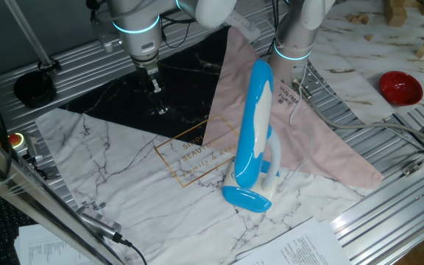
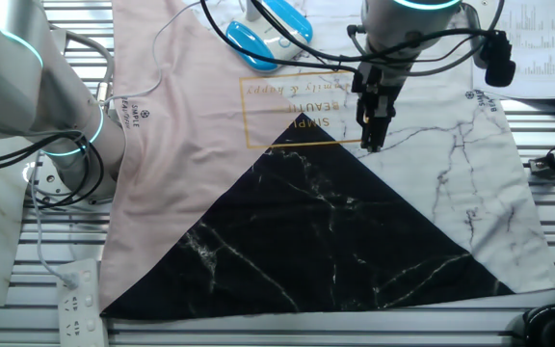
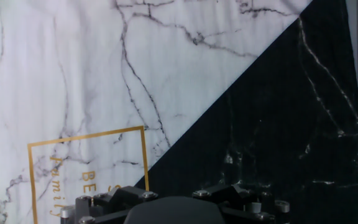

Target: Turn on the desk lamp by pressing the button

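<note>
Pincer [image 1: 157, 87] is held high over the black/white mat [image 2: 355, 241], well apart from the desk lamp [image 1: 252, 132], probably for a free approach. It is open; tips are hidden in hand view. Counted: 1 lamp, folded, off to one side; 1 red bowl [image 1: 400, 87], further beyond.
</note>
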Robot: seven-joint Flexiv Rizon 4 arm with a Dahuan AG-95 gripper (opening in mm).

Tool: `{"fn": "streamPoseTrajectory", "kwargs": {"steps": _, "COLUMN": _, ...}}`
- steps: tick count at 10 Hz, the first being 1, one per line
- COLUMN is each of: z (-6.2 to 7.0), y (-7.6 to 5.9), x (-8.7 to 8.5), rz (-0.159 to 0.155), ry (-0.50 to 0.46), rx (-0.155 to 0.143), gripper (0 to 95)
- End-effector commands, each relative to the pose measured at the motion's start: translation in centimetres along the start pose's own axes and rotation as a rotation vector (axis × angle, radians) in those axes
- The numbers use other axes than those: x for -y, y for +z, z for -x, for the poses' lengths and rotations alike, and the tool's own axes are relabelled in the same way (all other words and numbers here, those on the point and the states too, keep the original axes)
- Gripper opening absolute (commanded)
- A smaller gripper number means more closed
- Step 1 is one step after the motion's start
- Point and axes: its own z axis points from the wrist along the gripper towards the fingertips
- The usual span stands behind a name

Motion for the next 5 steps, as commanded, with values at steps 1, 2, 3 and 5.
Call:
{"fn": "streamPoseTrajectory", "kwargs": {"steps": 1, "z": -0.02, "y": 0.01, "x": 0.0, "rz": 0.172, "ry": -0.09, "rx": 0.032, "gripper": 0.0}}
{"fn": "streamPoseTrajectory", "kwargs": {"steps": 2, "z": -0.02, "y": 0.01, "x": 0.0, "rz": 0.139, "ry": -0.129, "rx": 0.017, "gripper": 0.0}}
{"fn": "streamPoseTrajectory", "kwargs": {"steps": 3, "z": -0.02, "y": 0.0, "x": 0.0, "rz": 0.087, "ry": -0.115, "rx": -0.003, "gripper": 0.0}}
{"fn": "streamPoseTrajectory", "kwargs": {"steps": 5, "z": -0.02, "y": 0.0, "x": 0.0, "rz": 0.081, "ry": -0.056, "rx": -0.014, "gripper": 0.0}}
